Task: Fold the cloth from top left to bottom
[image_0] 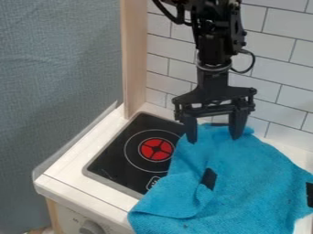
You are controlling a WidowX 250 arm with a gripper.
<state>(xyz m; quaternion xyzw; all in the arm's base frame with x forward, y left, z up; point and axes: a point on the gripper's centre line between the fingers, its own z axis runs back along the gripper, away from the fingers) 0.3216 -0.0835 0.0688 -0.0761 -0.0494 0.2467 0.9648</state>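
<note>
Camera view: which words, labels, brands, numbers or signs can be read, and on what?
None can be read.
Black cooktop: small white marking near its front corner, too small to read.
Front panel: faint mark by the knob, too small to read.
Blue cloth: black patches, no lettering discernible.

The arm is showing blocky black joints, with black cables looping outward. A grey ring is circling it above the broad black hand.
</note>
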